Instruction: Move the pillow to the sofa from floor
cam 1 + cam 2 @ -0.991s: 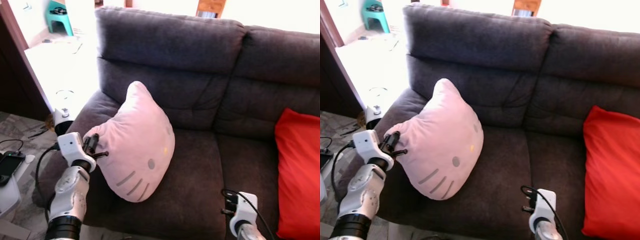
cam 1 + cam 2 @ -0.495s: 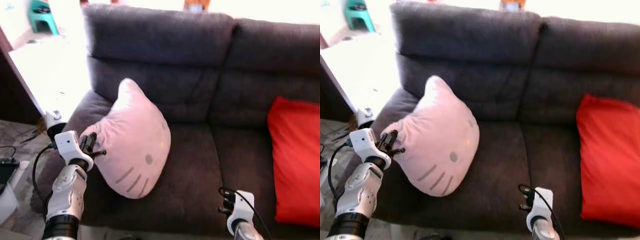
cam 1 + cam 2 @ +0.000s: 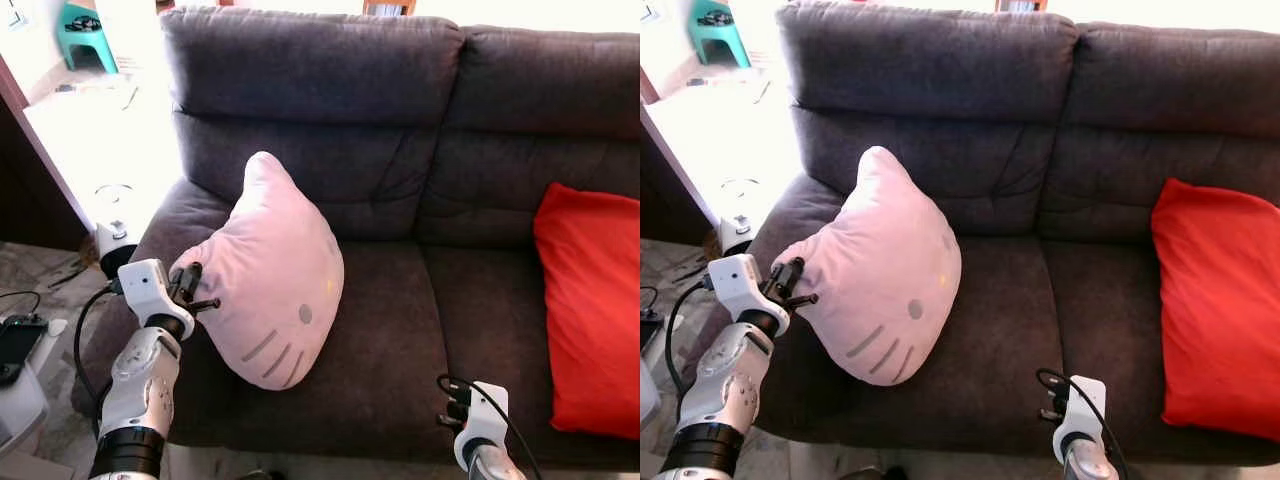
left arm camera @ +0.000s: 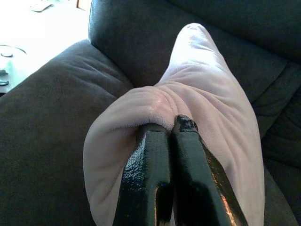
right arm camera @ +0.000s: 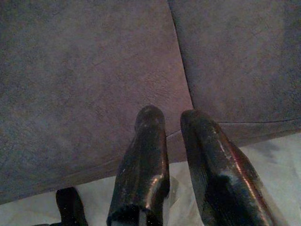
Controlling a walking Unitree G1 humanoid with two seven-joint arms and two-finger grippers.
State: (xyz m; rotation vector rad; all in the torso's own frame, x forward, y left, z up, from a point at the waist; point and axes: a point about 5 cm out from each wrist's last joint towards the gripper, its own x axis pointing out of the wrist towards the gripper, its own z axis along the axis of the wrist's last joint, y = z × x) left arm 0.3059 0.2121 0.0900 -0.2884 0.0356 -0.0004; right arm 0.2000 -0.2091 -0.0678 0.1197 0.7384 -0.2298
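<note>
Pillow: the pink pillow (image 3: 272, 290) stands tilted on the left seat cushion of the sofa (image 3: 400, 120), its upper point leaning toward the backrest and its lower edge resting on the seat. It is off the floor.
Left gripper: your left gripper (image 3: 196, 291) is at the pillow's left corner, beside the sofa's left armrest. In the left wrist view the two black fingers (image 4: 148, 169) are pressed together with a fold of pink fabric pinched at their tips.
Right gripper: your right gripper (image 5: 171, 136) hangs low at the sofa's front edge, holding nothing. Its fingers stand slightly apart, pointing down past the seat seam.
Red cushion: a red cushion (image 3: 590, 300) leans at the far right of the seat, well apart from the pillow.
Step in hand: judged as release. The pillow appears placed, with most of its weight on the seat.
Method: part the left fingers fully before you draw the arm back. Withdraw along the line of the fingers, away from the pillow, so the pinched fold slips free.
Risk: a partial opening could drag the corner outward and tip the pillow toward the front edge.
</note>
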